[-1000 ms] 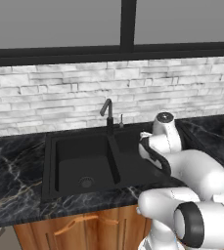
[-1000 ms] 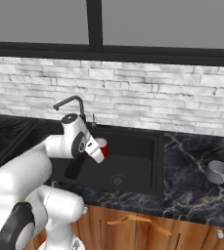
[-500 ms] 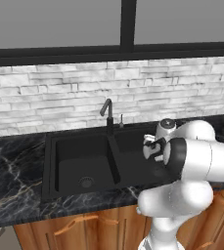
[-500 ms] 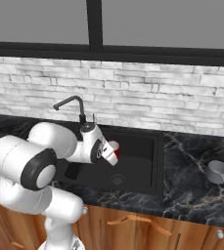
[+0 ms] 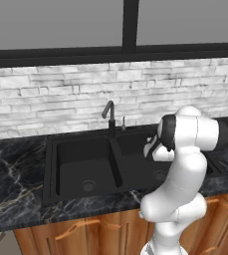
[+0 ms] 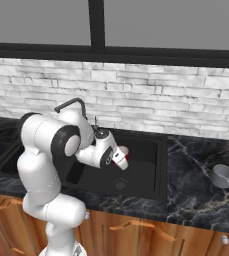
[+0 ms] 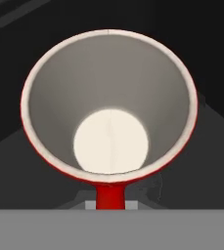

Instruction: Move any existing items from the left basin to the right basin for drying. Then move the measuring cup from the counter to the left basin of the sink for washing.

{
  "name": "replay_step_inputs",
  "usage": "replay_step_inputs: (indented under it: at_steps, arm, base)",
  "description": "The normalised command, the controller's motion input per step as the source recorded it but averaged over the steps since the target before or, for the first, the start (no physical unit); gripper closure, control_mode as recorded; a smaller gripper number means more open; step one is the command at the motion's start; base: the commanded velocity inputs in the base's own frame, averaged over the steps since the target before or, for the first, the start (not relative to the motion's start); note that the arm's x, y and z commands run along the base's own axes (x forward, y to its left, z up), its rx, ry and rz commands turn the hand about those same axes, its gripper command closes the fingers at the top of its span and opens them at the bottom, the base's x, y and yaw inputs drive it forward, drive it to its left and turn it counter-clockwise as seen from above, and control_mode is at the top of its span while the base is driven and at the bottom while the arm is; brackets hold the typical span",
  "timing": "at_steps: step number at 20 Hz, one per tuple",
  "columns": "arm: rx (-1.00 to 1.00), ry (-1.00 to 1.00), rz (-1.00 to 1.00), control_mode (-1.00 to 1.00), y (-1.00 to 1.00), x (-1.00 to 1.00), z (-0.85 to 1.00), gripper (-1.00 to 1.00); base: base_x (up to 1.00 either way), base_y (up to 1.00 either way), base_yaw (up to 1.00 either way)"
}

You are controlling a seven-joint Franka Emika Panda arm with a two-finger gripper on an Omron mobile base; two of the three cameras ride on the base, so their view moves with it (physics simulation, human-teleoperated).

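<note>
While gripped, red cup (image 6: 125,155) above right basin (image 6: 145,172).

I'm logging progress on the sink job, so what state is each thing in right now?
Hand: shut on the red cup, held over the right basin.
Red cup: gripped by its handle, lifted, empty inside.
Left basin: nothing in it, drain bare.
Right basin: cup not yet set down in it.
Measuring cup: untouched on the counter, right of the sink, upright.
Faucet: no water running.
</note>
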Motion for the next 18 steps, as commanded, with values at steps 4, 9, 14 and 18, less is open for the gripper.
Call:
replay_step_inputs:
  at_steps: [4,9,14,18]
  arm:
    - [0.02,0.0,0.05,-1.0,-0.15,0.36,-0.36,1.0]
    - [0.02,0.03,0.05,-1.0,-0.13,0.35,-0.28,1.0]
    - [0.02,0.03,0.05,-1.0,-0.17,0.39,-0.23,1.0]
    - [0.02,0.03,0.05,-1.0,-0.17,0.36,-0.29,1.0]
  base:
    - [0.0,0.0,0.0]
    - [0.0,0.0,0.0]
    - [0.0,0.0,0.0]
    - [0.0,0.0,0.0]
